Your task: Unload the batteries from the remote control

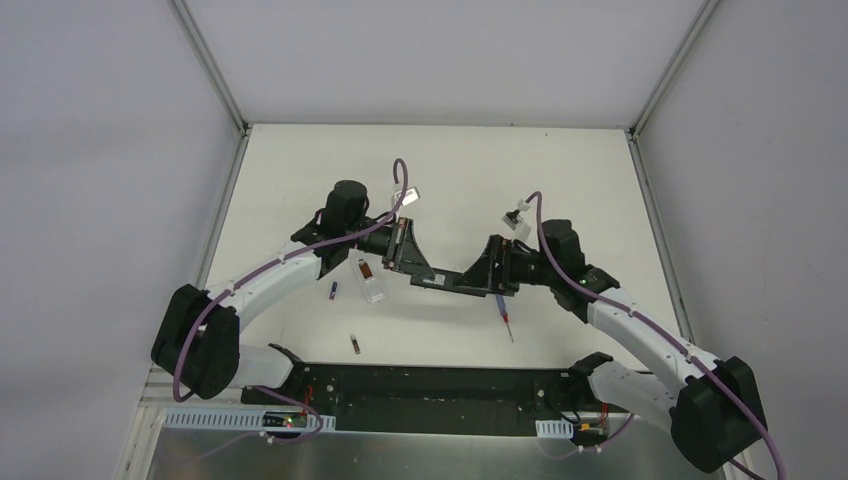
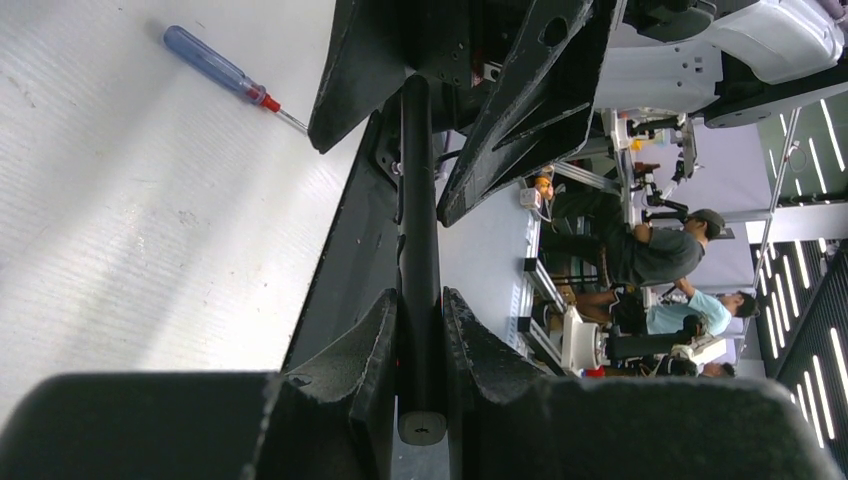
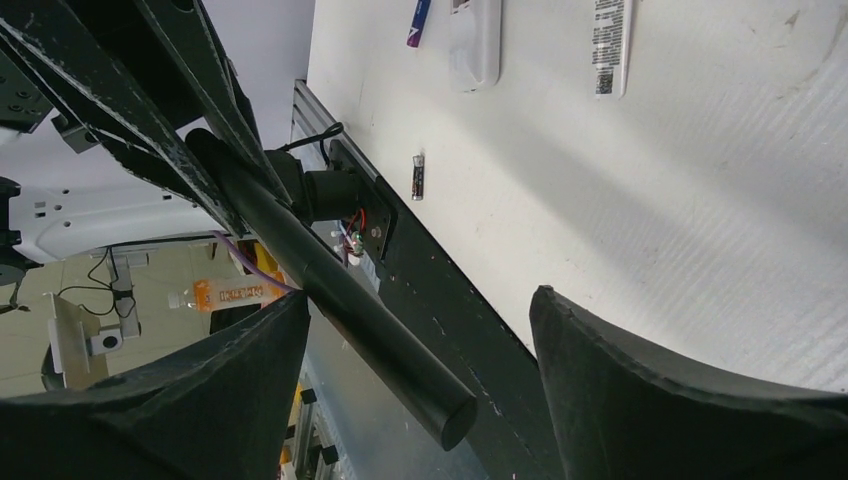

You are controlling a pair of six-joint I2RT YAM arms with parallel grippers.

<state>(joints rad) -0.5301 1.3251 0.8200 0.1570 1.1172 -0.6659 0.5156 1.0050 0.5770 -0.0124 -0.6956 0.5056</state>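
Observation:
A long black remote control (image 1: pixel 450 280) hangs above the table between both arms. My left gripper (image 1: pixel 405 260) is shut on one end of it; in the left wrist view the black bar (image 2: pixel 420 230) is pinched between the fingers of this gripper (image 2: pixel 420 305). My right gripper (image 1: pixel 492 275) stands open around the other end (image 3: pixel 345 295), its jaws wide apart (image 3: pixel 420 300) and the bar close to one finger. A blue battery (image 1: pixel 334 291) (image 3: pixel 420 20) and a dark battery (image 1: pixel 354 344) (image 3: pixel 418 176) lie loose on the table. Any batteries inside the black remote are hidden.
A white remote (image 1: pixel 371 281) (image 3: pixel 475 40) lies on the table under the left arm, with a labelled white strip (image 3: pixel 610 45) beside it. A blue-handled screwdriver (image 1: pixel 505 315) (image 2: pixel 225 70) lies below the right gripper. A black rail (image 1: pixel 440 385) runs along the near edge.

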